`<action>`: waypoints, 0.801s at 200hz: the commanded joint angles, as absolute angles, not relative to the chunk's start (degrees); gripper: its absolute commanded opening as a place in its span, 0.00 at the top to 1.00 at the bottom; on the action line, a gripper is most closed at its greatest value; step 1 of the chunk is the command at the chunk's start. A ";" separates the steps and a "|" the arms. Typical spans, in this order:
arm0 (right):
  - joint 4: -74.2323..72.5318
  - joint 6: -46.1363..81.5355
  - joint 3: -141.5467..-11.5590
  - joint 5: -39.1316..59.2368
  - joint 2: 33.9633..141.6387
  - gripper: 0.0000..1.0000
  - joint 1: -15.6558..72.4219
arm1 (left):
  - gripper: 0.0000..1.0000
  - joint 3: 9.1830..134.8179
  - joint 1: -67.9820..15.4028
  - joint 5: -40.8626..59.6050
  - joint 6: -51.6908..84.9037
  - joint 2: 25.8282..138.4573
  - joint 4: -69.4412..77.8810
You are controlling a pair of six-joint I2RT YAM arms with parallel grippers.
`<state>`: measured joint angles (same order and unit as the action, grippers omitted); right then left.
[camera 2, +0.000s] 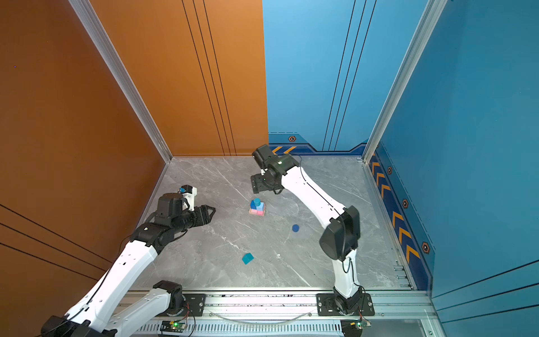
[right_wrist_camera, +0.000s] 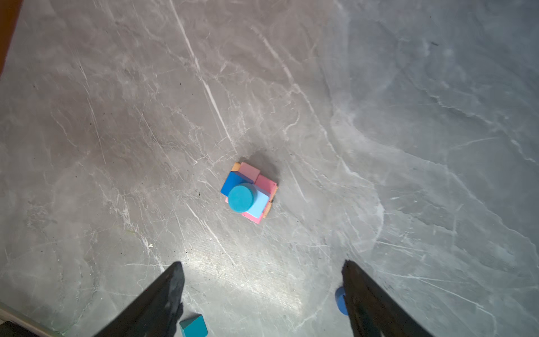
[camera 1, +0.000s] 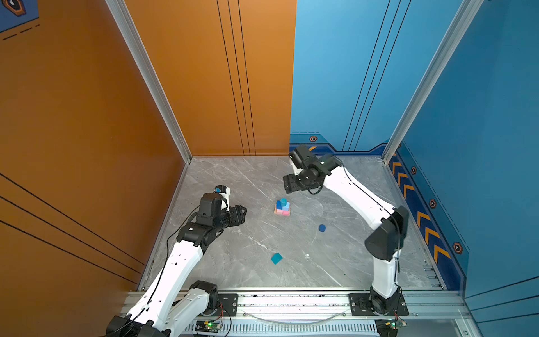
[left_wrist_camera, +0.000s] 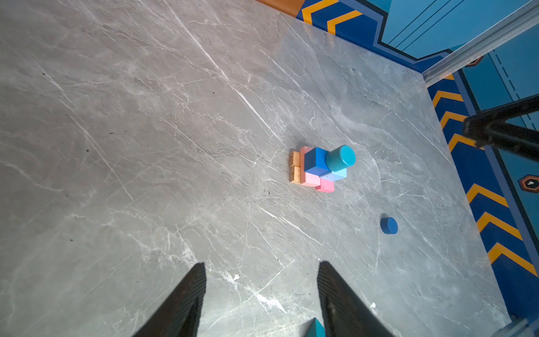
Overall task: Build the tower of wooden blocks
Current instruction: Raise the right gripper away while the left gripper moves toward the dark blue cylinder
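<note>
Two tan bars (left_wrist_camera: 294, 160) at the foot of the tower (camera 1: 282, 207) are mostly covered; we see only their ends poking out under the pink bars (left_wrist_camera: 309, 178). A dark-blue cube (left_wrist_camera: 315, 160) and a light-blue cube (left_wrist_camera: 335, 175) sit on the pink bars, with a teal cylinder (left_wrist_camera: 340, 157) on top. The tower stands mid-surface (camera 1: 233, 262). The dark-blue cylinder (camera 1: 322, 228) lies loose to the right of the tower and nearer, and the teal cube (camera 1: 276, 258) lies nearer again. Both wrist views cut the teal cube off at the frame edge. In the right wrist view a finger half hides the dark-blue cylinder.

Our left pincer (left_wrist_camera: 261, 264) is spread and empty, touching nothing, well left of the tower. Our right pincer (right_wrist_camera: 262, 262) is spread wider, also empty, and hangs just beyond the tower's far side. In both top views its own wrist hides its fingers.
</note>
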<state>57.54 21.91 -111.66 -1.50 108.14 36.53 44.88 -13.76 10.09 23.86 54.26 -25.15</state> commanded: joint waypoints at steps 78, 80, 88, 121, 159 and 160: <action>31.21 29.85 -70.88 4.56 81.43 0.15 23.69 | 0.36 61.62 -34.84 0.75 20.37 67.32 -31.09; 30.85 29.94 -70.32 4.83 80.98 0.15 23.37 | 0.36 62.08 -35.21 0.54 20.28 67.81 -31.17; 29.61 30.45 -68.41 5.69 79.37 0.15 21.92 | 0.35 63.77 -37.10 0.04 19.90 70.08 -31.63; 25.04 31.99 -62.72 7.77 73.85 0.16 16.70 | 0.34 72.93 -43.41 -0.38 18.27 80.85 -34.20; 16.34 36.54 -57.67 14.04 69.87 0.16 9.99 | 0.33 85.19 -47.44 0.22 16.60 94.88 -38.66; 16.17 36.64 -57.57 14.09 69.83 0.16 9.92 | 0.33 85.57 -47.54 0.20 16.56 95.16 -38.93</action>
